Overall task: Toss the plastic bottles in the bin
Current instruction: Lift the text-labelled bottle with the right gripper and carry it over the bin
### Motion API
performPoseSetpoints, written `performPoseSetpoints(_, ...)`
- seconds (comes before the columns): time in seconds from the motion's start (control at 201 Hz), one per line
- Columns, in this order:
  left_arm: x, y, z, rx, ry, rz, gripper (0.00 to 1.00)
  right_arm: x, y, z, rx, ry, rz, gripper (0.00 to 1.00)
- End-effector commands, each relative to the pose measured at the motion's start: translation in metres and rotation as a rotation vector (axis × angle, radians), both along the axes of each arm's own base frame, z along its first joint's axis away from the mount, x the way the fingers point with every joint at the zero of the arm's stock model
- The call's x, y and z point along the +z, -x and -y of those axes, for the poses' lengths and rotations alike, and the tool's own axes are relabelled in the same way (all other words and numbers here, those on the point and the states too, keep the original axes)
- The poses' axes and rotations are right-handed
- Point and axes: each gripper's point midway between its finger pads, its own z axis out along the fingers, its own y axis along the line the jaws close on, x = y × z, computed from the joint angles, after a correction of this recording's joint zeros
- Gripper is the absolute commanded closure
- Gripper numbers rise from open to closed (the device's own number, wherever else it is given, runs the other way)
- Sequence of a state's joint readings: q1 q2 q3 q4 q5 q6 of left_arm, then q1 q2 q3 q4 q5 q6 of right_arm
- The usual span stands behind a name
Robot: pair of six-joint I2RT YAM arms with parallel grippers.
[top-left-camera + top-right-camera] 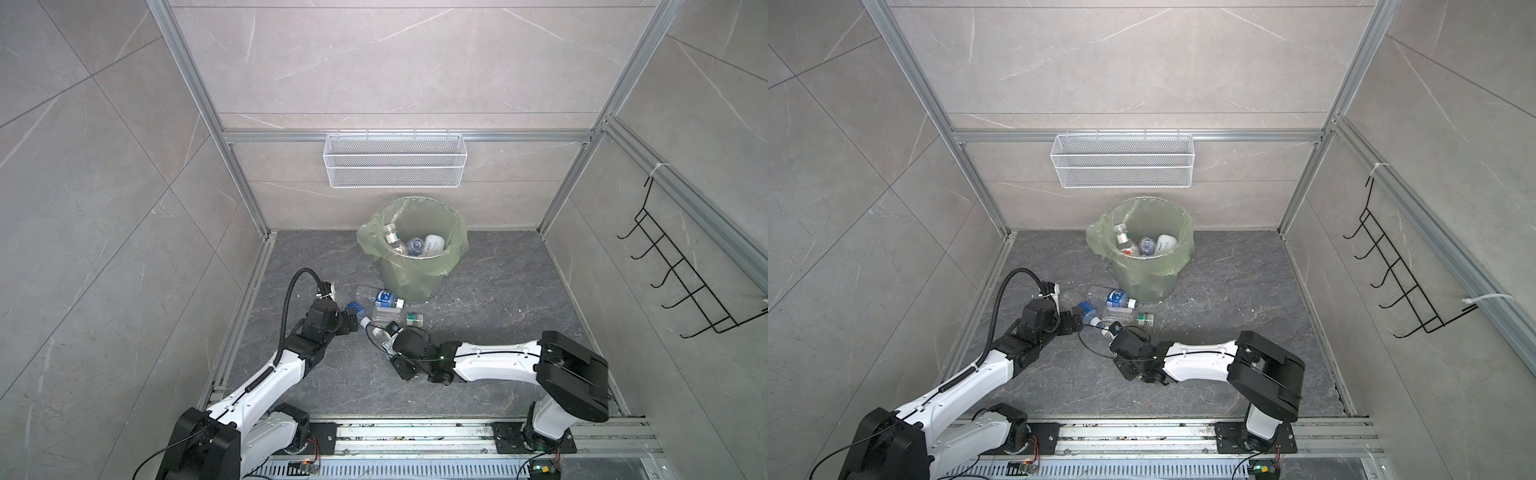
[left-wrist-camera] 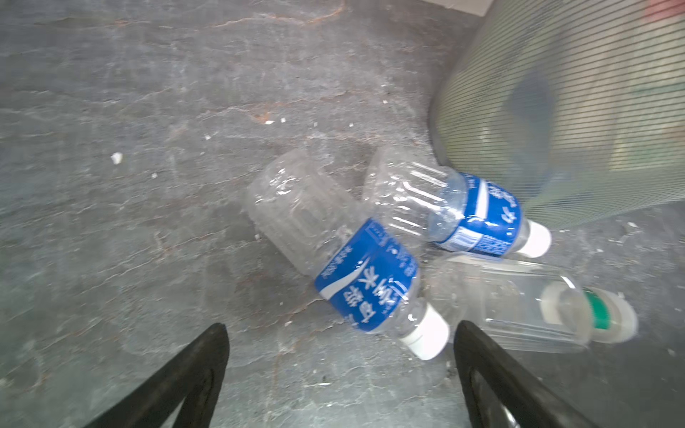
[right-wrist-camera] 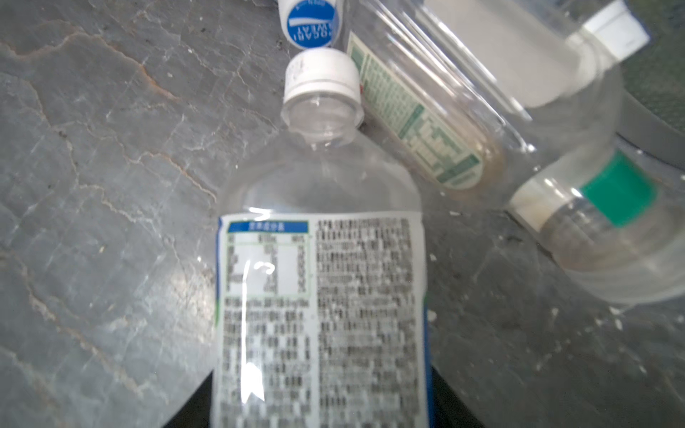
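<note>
Near the tiled back wall, a round wire-mesh bin [image 1: 409,278], lined with a crinkled translucent pale green bag, holds several bottles, among them an opaque white bottle [image 1: 435,243], while others lie on their sides on the veined dark grey stone floor [image 1: 519,316] at its foot. The left gripper [image 2: 341,355], black fingers spread wide, hangs over a ribbed clear bottle with a glossy blue label and white cap [image 2: 348,266]; the right gripper [image 3: 322,407] presses its dark fingers to both sides of a smooth clear bottle with a white printed label [image 3: 318,296], which lies on the floor.
</note>
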State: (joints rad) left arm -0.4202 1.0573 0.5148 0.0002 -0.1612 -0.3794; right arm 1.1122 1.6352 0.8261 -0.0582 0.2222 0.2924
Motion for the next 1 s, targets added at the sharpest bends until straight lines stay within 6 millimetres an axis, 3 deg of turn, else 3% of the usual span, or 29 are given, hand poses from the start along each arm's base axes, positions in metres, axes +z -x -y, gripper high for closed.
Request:
performPoseSetpoints(0.0,0.025,-0.004,0.026,-0.133,0.086,0.108,0.03,0.026,-0.001,0.008,-0.040,-0.090,0.055,0.46)
performPoseSetpoints(0.214,0.035,0.003,0.046,-0.249,0.143,0.155,0.02,0.056,0.007,0.047,-0.119,-0.207,0.124,0.45)
performPoseSetpoints(0.667,0.039,0.011,0.069,-0.379,0.191,0.176,0.02,0.133,0.009,0.124,-0.306,-0.345,0.291,0.47)
performPoseSetpoints(0.991,0.040,0.017,0.083,-0.457,0.207,0.180,0.02,0.190,0.005,0.148,-0.384,-0.378,0.374,0.48)
